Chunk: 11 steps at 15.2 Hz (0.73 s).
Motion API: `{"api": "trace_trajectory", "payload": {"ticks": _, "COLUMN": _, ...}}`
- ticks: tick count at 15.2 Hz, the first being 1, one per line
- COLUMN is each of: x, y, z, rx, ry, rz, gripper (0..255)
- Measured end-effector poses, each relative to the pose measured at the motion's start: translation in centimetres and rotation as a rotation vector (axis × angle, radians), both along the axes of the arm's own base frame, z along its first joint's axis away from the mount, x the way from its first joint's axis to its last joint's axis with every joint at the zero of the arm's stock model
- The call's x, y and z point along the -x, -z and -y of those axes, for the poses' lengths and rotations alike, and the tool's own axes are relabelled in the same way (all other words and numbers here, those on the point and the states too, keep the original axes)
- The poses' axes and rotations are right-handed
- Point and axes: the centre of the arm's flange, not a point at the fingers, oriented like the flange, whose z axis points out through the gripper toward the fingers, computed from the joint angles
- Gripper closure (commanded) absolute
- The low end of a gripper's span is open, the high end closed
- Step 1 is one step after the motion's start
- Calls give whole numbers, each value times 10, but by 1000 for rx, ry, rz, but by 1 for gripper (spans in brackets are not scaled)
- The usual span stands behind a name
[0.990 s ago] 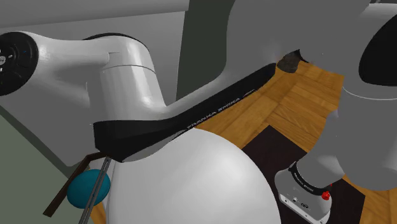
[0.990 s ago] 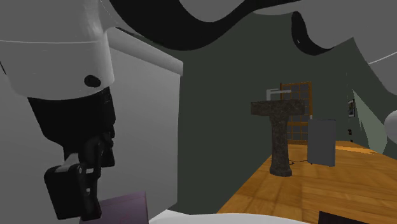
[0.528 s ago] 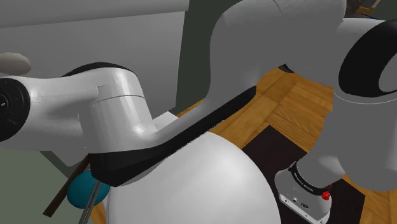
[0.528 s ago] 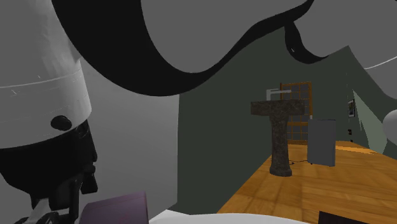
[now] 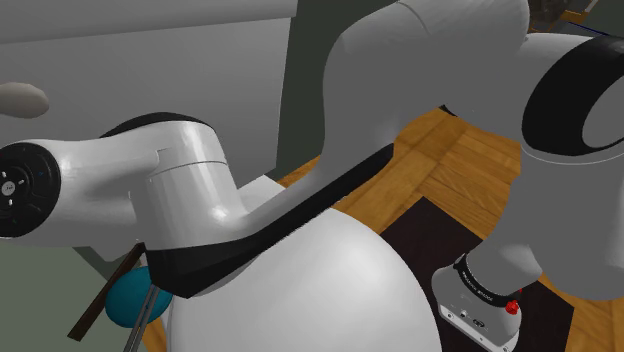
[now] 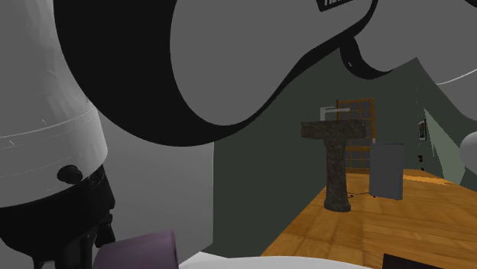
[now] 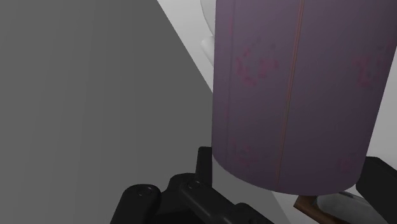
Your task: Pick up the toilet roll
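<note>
The arm [image 5: 200, 200] has sunk lower than a moment ago. The end effector [image 7: 289, 168] now stands open astride the purple toilet roll [image 7: 299, 95], which sits at the second exterior view's lower left. I'd say it's about ready to close.

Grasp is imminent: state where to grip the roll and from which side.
Likely best: clamp the roll across its curved wall near the end facing the pincer, approaching from above, square to its length: its flanks run straight and parallel, and the pincer straddles that end.

Purple toilet roll [image 7: 296, 95] within gripper [image 7: 289, 170] span; grey wall [image 7: 76, 95] beside.
</note>
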Motion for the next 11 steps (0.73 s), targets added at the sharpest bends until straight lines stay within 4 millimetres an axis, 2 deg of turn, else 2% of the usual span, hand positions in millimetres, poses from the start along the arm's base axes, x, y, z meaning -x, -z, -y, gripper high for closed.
{"api": "trace_trajectory", "payload": {"ticks": 7, "x": 1, "y": -2, "z": 0, "rx": 1, "ry": 0, "rz": -2, "gripper": 255}}
{"api": "trace_trajectory", "payload": {"ticks": 11, "x": 1, "y": -20, "z": 1, "rx": 2, "ry": 1, "rz": -3, "gripper": 255}}
